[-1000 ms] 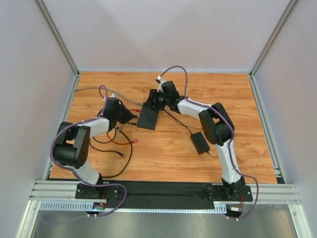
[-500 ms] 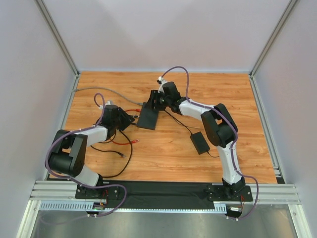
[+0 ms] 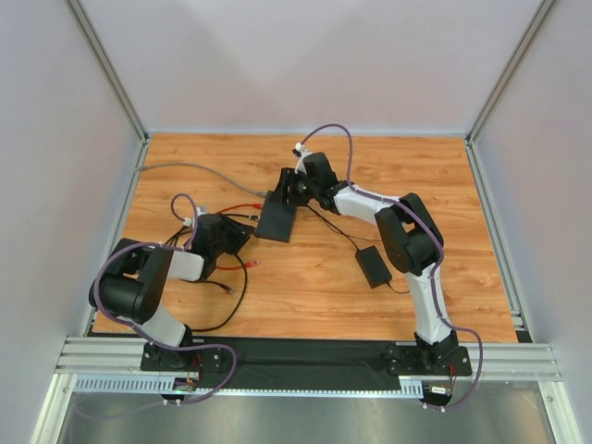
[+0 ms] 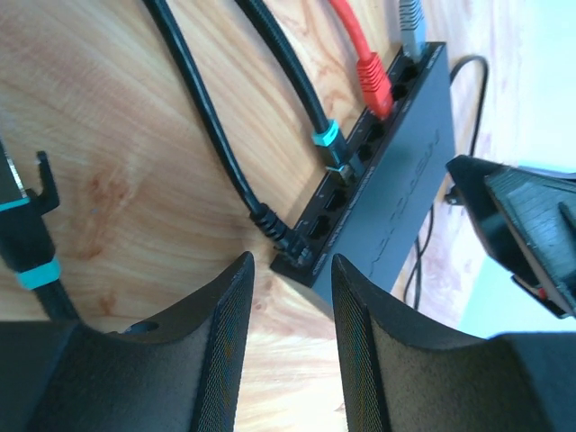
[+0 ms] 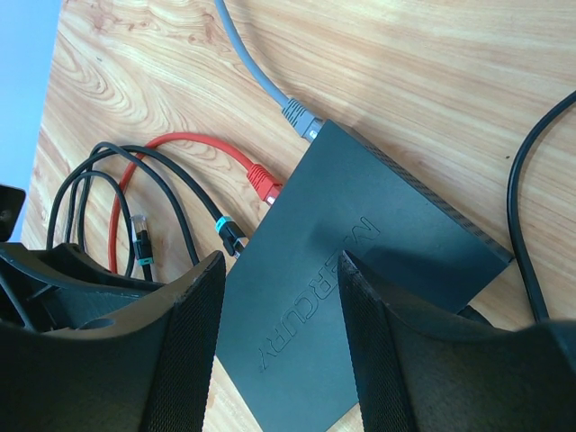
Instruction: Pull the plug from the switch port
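- The left gripper (image 4: 290,279) is seen released, its jaws a narrow gap apart with nothing between them, low over the table (image 3: 444,185).
- A loose plug (image 4: 22,225) with a teal band lies free on the wood at 9 o'clock of that gripper in the left wrist view. It is outside the fingers and in no socket.
- The switch (image 4: 405,171) lies flat at 1 o'clock of the left gripper, its socket edge turned toward it.
- Four leads are seated along that edge: a black plug (image 4: 274,232) in the nearest port, then a teal-banded plug (image 4: 328,144), a red plug (image 4: 372,79) and a grey plug (image 4: 410,16).
- The right gripper (image 5: 281,265) is held over the switch's top face, fingers spread. Whether they press on the lid cannot be told.
- An adapter brick (image 3: 375,266) sits well apart at 4 o'clock of the switch in the overhead view.
- One extraction is judged done, going by the free plug. If another is wanted, the black plug is nearest the open jaws and is not yet grasped.
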Action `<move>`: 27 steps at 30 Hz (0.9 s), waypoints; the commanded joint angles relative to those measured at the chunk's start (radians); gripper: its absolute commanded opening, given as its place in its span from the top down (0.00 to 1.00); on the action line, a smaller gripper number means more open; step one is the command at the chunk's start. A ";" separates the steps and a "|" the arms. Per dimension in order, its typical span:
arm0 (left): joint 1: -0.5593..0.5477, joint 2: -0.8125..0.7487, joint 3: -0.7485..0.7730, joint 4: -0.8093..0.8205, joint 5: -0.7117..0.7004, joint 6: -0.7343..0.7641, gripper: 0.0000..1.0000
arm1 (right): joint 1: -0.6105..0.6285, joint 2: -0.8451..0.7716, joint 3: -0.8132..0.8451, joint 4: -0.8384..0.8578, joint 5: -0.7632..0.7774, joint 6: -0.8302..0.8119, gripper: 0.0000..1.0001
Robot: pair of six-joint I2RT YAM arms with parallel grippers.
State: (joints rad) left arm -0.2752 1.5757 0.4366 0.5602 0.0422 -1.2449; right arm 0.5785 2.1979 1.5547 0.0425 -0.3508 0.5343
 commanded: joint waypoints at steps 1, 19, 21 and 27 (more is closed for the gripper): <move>-0.004 0.023 -0.016 0.133 -0.021 -0.050 0.53 | 0.004 0.002 0.033 0.030 -0.008 0.004 0.45; -0.005 0.129 -0.022 0.202 -0.013 -0.157 0.59 | 0.003 0.017 0.047 0.033 -0.027 0.009 0.45; -0.005 0.130 -0.024 0.202 -0.016 -0.159 0.60 | 0.004 0.020 0.050 0.031 -0.028 0.010 0.45; -0.005 0.136 -0.024 0.201 -0.016 -0.162 0.62 | 0.004 0.028 0.058 0.022 -0.030 0.010 0.45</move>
State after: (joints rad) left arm -0.2752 1.6966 0.4248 0.7391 0.0422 -1.4078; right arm 0.5793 2.2059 1.5700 0.0422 -0.3698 0.5354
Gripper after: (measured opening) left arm 0.381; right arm 0.551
